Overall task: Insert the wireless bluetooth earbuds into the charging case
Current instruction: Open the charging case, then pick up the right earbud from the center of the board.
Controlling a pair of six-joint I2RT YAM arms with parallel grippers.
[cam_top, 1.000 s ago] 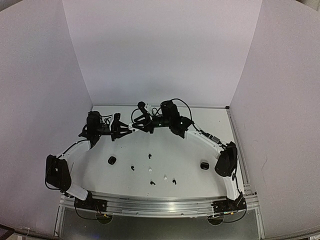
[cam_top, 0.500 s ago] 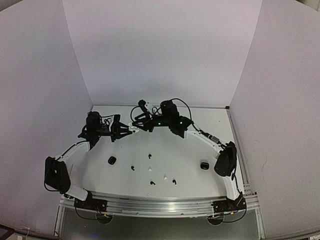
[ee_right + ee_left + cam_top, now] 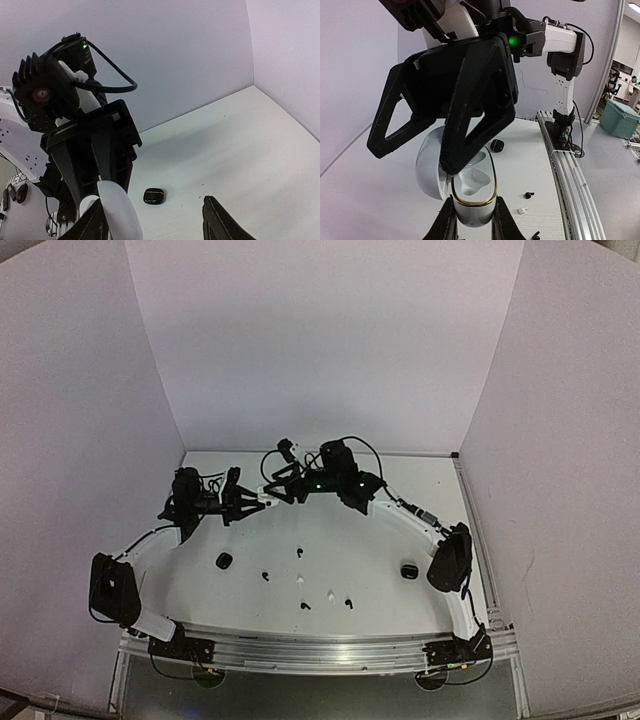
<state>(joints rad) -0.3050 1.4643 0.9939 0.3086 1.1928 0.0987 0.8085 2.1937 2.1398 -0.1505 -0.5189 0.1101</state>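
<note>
— While the left end effector (image 3: 472,222) is clenched on that white case (image 3: 472,190), where are the earbuds (image 3: 305,606)?

— Down on the desk (image 3: 370,540). They're scattered across the near middle, some black and some white, all well apart from the case. The case itself is held up off the desk, toward the back.

— Is it open?

— Yes. The lid (image 3: 427,165) is swung back to one side, and the moulded wells face up with a gold rim round them.

— And the right end effector (image 3: 155,224)?

— Released, with its fingers spread wide right over the case. From the left wrist view, one fingertip (image 3: 451,167) sits where the lid meets the body. I can't tell whether it touches.

— Those dark pebbles?

— One black case (image 3: 223,560) lies on the desk left of the earbuds, and a second black case (image 3: 408,570) lies to their right.
</note>
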